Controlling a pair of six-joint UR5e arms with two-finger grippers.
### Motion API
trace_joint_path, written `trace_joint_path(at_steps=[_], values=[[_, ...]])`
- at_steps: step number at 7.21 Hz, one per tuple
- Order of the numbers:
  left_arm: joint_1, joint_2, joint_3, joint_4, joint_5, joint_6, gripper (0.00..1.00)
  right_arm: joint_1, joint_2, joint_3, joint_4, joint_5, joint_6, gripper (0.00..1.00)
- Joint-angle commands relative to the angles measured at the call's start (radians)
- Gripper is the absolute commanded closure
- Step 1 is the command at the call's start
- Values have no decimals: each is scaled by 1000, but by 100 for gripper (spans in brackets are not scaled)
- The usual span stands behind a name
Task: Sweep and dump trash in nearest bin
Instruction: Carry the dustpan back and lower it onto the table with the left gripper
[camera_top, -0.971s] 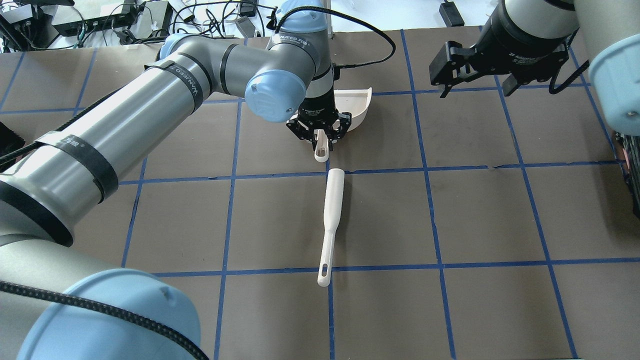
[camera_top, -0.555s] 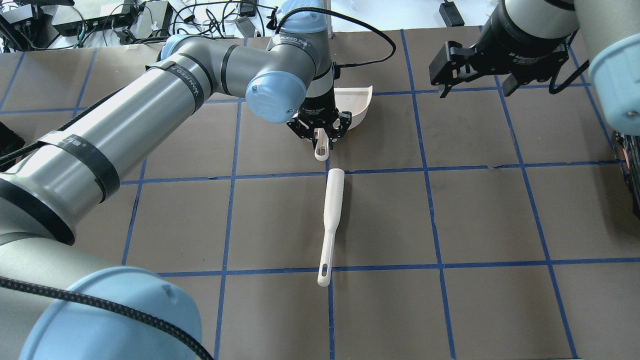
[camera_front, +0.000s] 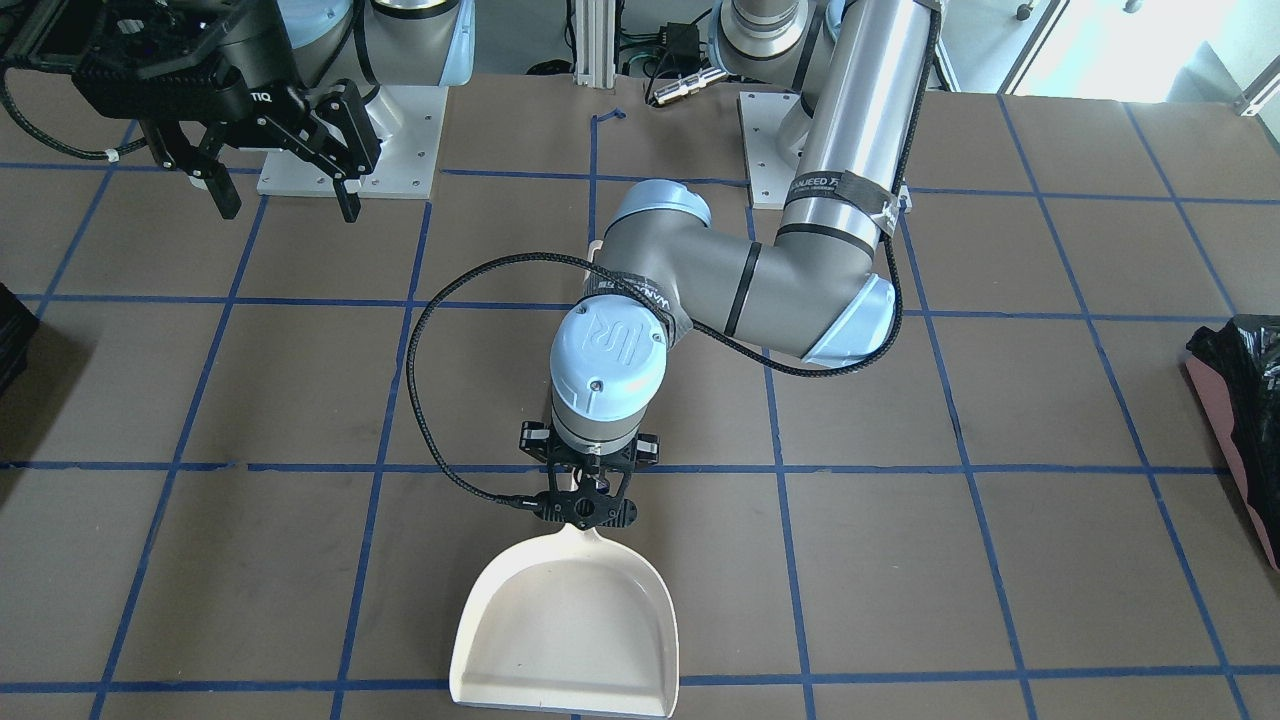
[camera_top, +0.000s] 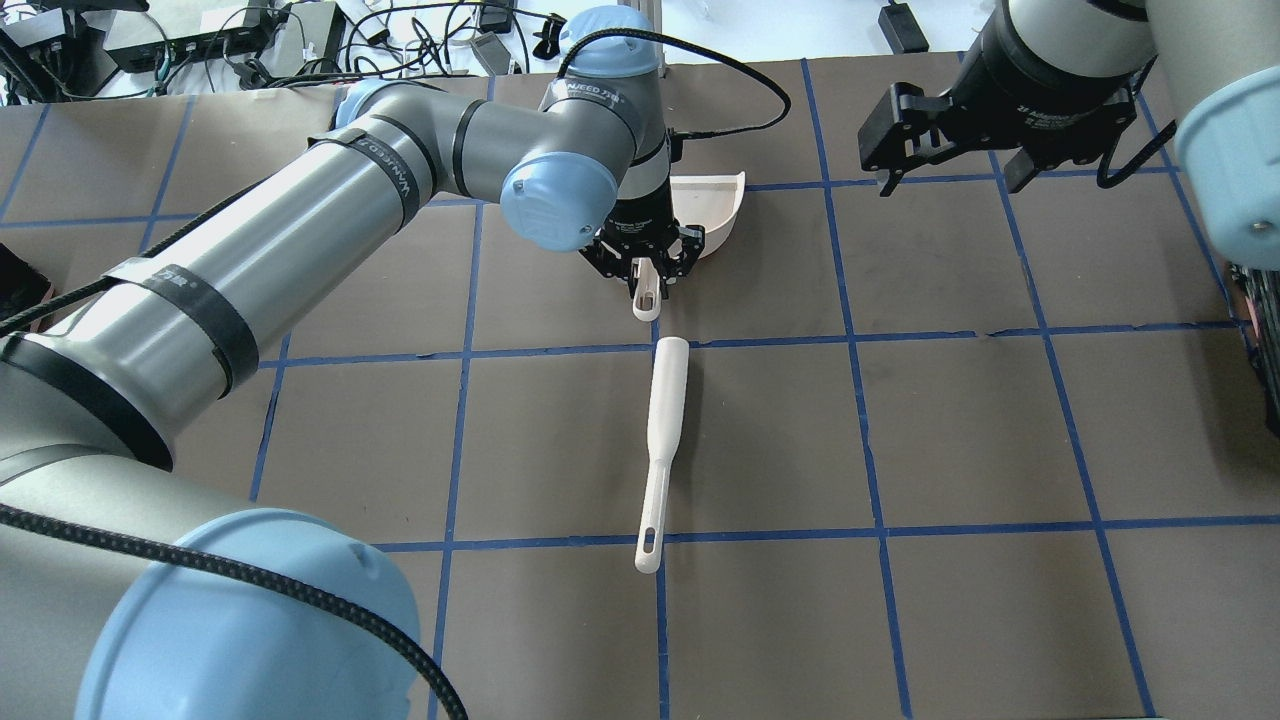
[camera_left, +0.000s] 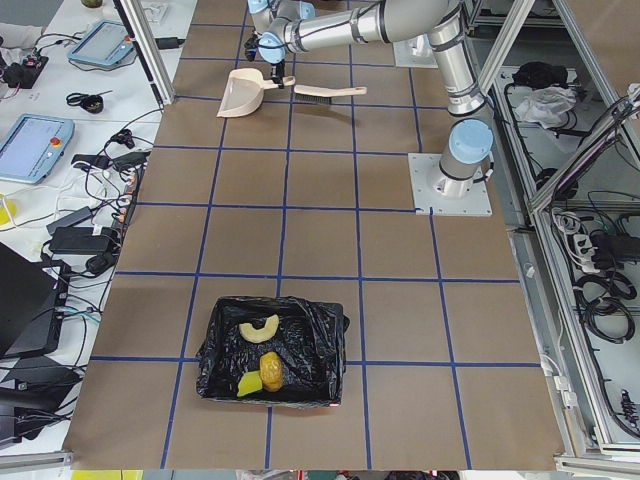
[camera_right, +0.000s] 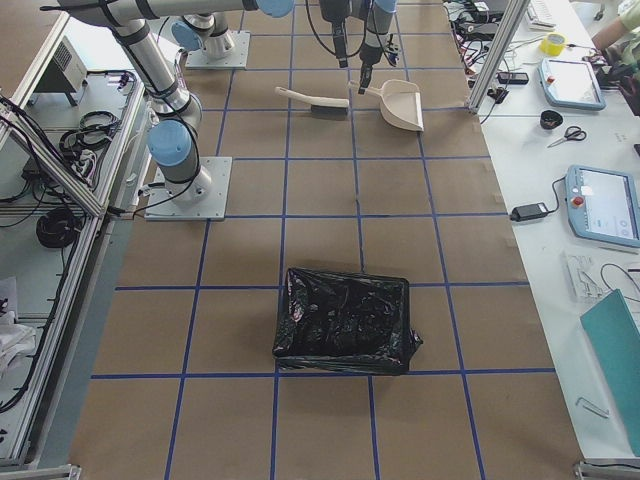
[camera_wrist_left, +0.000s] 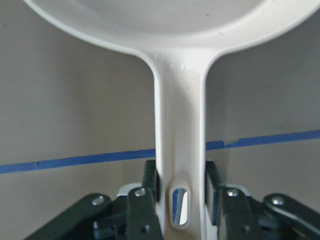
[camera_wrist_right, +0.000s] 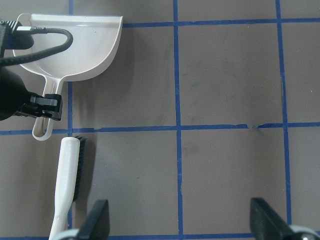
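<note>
My left gripper (camera_top: 642, 272) is shut on the handle of the white dustpan (camera_top: 715, 210), which lies flat and empty on the table (camera_front: 570, 620). The left wrist view shows both fingers against the handle (camera_wrist_left: 180, 125). The white brush (camera_top: 665, 420) lies loose just in front of the dustpan handle. My right gripper (camera_top: 952, 183) is open and empty, raised to the right of the dustpan. The black-lined bin (camera_left: 320, 340) stands at the table's left end and shows in the front view (camera_front: 1250, 360). In it lie the pastry piece (camera_left: 260, 327), the potato lump (camera_left: 270, 370) and the yellow sponge (camera_left: 247, 385).
A second container wrapped all in black (camera_right: 345, 320) stands at the table's right end. Brown table (camera_top: 950, 420) with blue tape grid. Cables and electronics (camera_top: 200, 40) lie past the far edge.
My left arm has shifted a little, and its gripper with the dustpan handle has moved slightly down. The brush and the right gripper have not moved.
</note>
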Motion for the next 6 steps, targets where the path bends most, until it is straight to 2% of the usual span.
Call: trace_joint_path(at_steps=[1, 2, 4, 6], values=[[0, 6, -4, 6, 0, -24, 6, 0, 0, 0, 0, 0, 0, 0], [0, 9, -7, 6, 0, -27, 0, 0, 0, 0, 0, 0, 0, 0], [-2, 44, -9, 1, 1, -58, 0, 0, 0, 0, 0, 0, 0, 0], [17, 132, -19, -29, 14, -58, 0, 0, 0, 0, 0, 0, -1, 0]])
